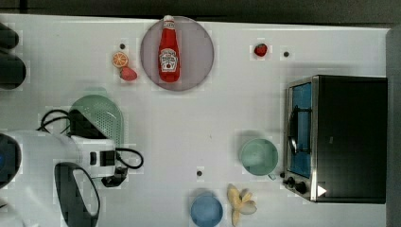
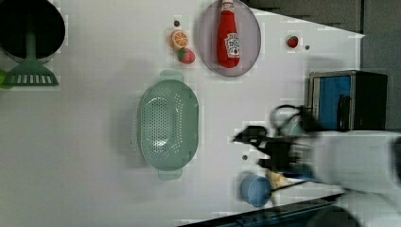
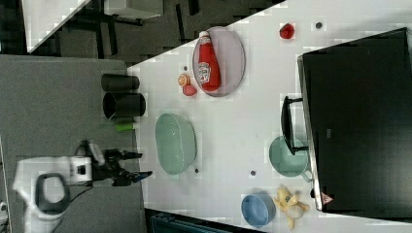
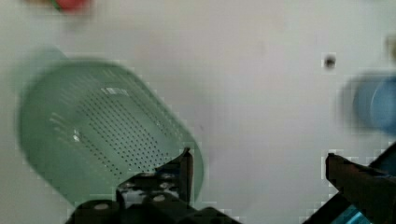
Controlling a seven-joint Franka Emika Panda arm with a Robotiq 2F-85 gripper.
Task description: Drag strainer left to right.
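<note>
The strainer (image 2: 168, 125) is a pale green perforated colander with small tab handles, upright on the white table. In the top view my white arm covers part of the strainer (image 1: 101, 116). My gripper (image 2: 246, 149) hangs to the left view's right of it, apart from it. In the right view the gripper (image 3: 138, 165) is at the table edge, just to the right view's left of the strainer (image 3: 175, 143). The wrist view has the gripper (image 4: 259, 163) open with bare table between its fingers, one finger (image 4: 186, 165) over the strainer's (image 4: 93, 135) rim.
A ketchup bottle (image 1: 169, 49) lies on a grey plate (image 1: 201, 52), with an orange slice (image 1: 120, 59) and a strawberry (image 1: 128, 74) beside it. A mint cup (image 1: 258, 157), blue bowl (image 1: 206, 210), banana (image 1: 241, 202) and toaster oven (image 1: 340, 137) occupy the top view's right.
</note>
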